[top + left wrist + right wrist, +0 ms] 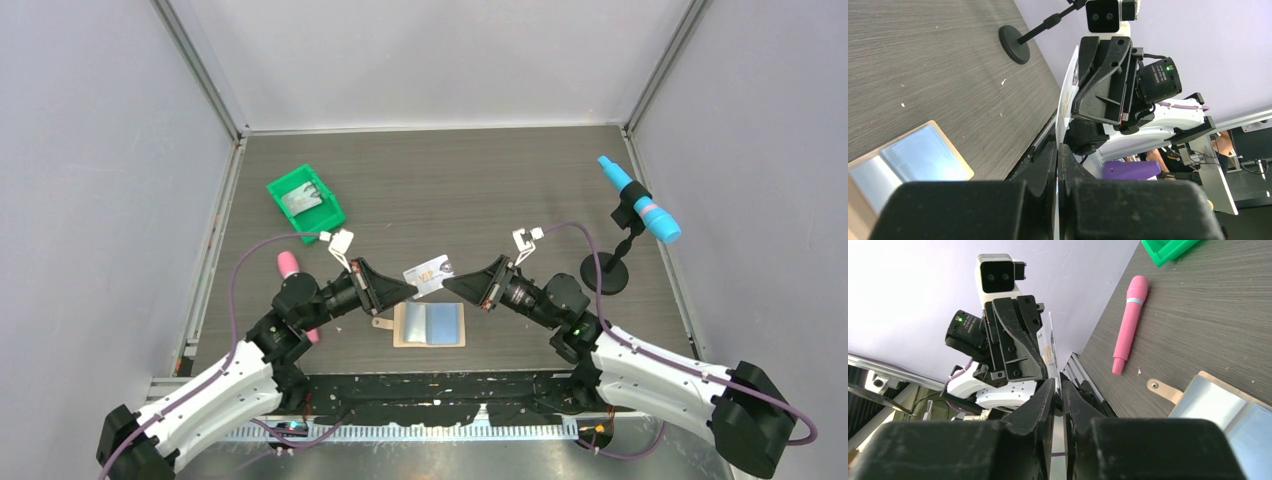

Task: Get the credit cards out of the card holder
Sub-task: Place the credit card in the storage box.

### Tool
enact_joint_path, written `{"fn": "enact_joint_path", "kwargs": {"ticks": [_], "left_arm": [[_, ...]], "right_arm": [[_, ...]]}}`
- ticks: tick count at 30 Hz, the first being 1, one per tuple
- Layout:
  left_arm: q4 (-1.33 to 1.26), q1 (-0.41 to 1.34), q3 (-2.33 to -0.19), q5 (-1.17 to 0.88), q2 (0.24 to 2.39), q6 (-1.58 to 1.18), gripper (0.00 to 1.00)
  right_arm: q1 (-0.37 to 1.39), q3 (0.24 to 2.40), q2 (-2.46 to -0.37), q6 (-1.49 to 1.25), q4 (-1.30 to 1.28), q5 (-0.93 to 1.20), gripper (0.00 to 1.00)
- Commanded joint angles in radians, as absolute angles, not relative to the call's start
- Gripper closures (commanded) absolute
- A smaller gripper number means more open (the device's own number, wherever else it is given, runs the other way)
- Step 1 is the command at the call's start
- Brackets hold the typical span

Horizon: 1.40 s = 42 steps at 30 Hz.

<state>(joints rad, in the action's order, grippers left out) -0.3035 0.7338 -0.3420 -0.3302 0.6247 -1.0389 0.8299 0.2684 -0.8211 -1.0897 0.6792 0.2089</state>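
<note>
Our left gripper (410, 291) is clamped tight on one end of a credit card (432, 271), which is held flat in the air; our right gripper (449, 284) has its jaws nearly together about the opposite end, though we cannot tell whether they actually pinch it; the card holder (430, 325) lies spread open on the table (450, 190) beneath the card, blue panels up, between the two arms.

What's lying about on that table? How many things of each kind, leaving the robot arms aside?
Microphones: 2 (pink microphone, blue microphone)
Credit card, held up: 1
Card holder: 1
Green bin: 1
Grey item in bin, unclear: 1
Black stand: 1
Total: 7
</note>
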Motion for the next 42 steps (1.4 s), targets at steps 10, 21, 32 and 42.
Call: {"fn": "enact_joint_path", "kwargs": {"ticks": [10,21,32,42], "left_arm": [[0.06,0.522,-0.599,-0.44,0.693,-0.828,1.0],[0.525,0.044,-0.943,-0.536,0.948,-0.597,1.0],[0.634,-0.2,-1.243,-0.406,1.354,-0.54,1.0],[0.782,-0.24,-1.615,-0.327,1.731,-0.479,1.0]], "right_arm": [[0.828,0.306,-0.581,-0.886,0.355,0.162,0.06],[0.828,0.329,-0.406,-0.738,0.062,0.114,0.05],[0.828,0.405,-0.414,-0.619,-0.086,0.075,0.04],[0.828,0.491,-0.473,-0.521,-0.162,-0.012,0.04]]}}
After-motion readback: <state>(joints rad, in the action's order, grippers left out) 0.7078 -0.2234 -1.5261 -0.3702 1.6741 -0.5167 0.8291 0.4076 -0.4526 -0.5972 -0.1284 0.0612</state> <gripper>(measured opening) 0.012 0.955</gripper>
